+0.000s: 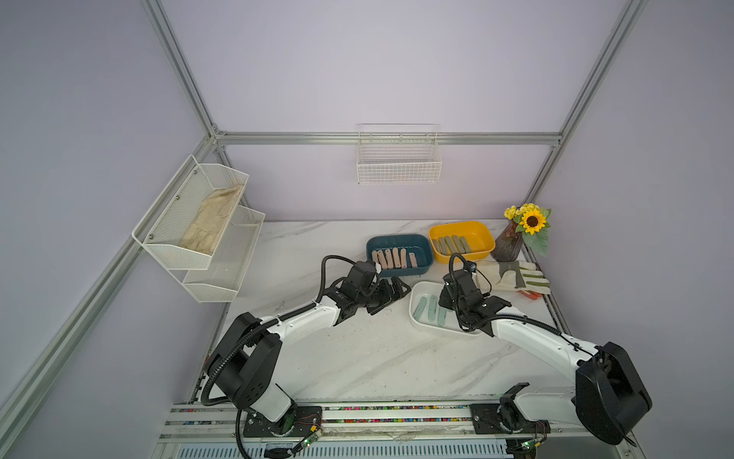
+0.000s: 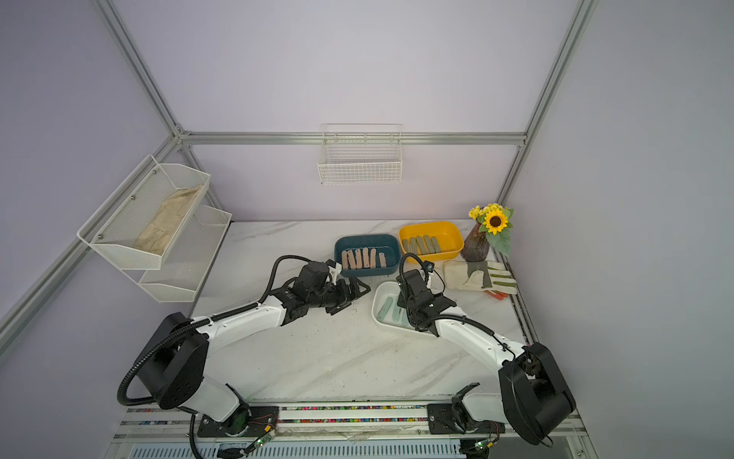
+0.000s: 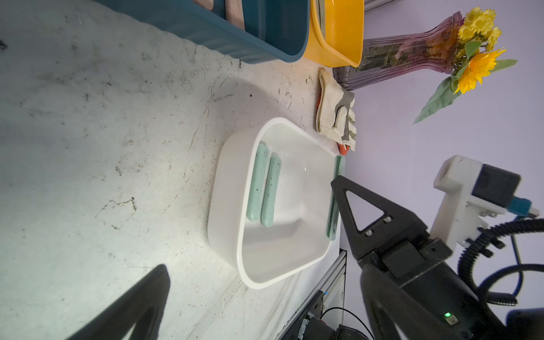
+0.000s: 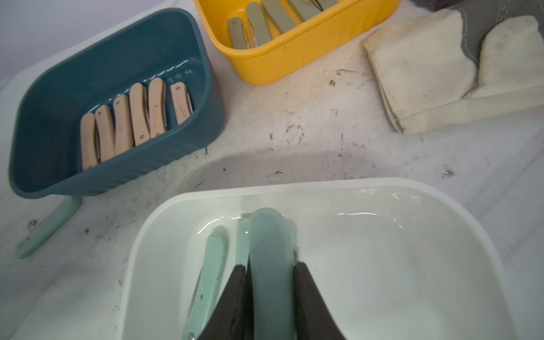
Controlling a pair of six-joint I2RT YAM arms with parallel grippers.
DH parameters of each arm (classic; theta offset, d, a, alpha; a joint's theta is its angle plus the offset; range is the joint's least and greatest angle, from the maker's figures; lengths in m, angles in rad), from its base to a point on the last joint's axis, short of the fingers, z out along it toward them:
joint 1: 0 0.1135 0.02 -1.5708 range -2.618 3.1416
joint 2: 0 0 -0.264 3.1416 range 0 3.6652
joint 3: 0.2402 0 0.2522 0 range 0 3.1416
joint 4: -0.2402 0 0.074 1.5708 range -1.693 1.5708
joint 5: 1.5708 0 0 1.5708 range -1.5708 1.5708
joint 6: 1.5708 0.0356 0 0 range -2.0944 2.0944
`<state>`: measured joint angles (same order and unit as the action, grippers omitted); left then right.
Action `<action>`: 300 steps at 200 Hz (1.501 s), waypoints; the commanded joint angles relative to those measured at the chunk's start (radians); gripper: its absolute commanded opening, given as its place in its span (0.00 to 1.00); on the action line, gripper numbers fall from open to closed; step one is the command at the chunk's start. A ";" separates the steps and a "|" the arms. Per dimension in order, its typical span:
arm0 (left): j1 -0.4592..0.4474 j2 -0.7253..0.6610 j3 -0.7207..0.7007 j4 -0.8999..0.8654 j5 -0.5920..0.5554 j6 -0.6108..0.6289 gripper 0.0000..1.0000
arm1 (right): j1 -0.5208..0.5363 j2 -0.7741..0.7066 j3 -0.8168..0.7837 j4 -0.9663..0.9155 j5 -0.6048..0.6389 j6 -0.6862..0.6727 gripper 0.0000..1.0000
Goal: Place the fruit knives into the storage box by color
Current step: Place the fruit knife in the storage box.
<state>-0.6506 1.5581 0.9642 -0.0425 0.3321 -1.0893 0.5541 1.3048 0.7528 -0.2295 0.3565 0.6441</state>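
Observation:
My right gripper point(image 4: 270, 266) is shut on a mint green fruit knife point(image 4: 270, 235), held low over the white storage box point(image 4: 294, 188). Two mint knives point(image 4: 210, 273) lie inside that box point(image 1: 415, 292). Another mint knife point(image 4: 48, 226) lies on the table, its end tucked under the blue box point(image 4: 117, 38), which holds several peach pink knives point(image 4: 138, 114). The yellow box point(image 4: 294, 56) holds several olive knives point(image 4: 259, 28). My left gripper point(image 1: 397, 290) hangs open and empty over the table in front of the blue box, left of the white box point(image 3: 226, 176).
A striped work glove point(image 1: 512, 276) lies right of the white box. A vase with a sunflower point(image 1: 510, 242) stands at the back right corner. A mesh rack point(image 1: 198, 226) hangs on the left wall, a wire basket point(image 1: 399, 159) on the back wall.

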 commanded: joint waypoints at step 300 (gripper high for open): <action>0.002 -0.045 0.120 -0.011 -0.035 0.025 1.00 | -0.064 0.140 -0.035 0.080 -0.028 0.022 0.42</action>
<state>-0.6506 1.5574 0.9951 -0.0586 0.3073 -1.0817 0.4988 1.4849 0.6781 -0.1394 0.3305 0.6613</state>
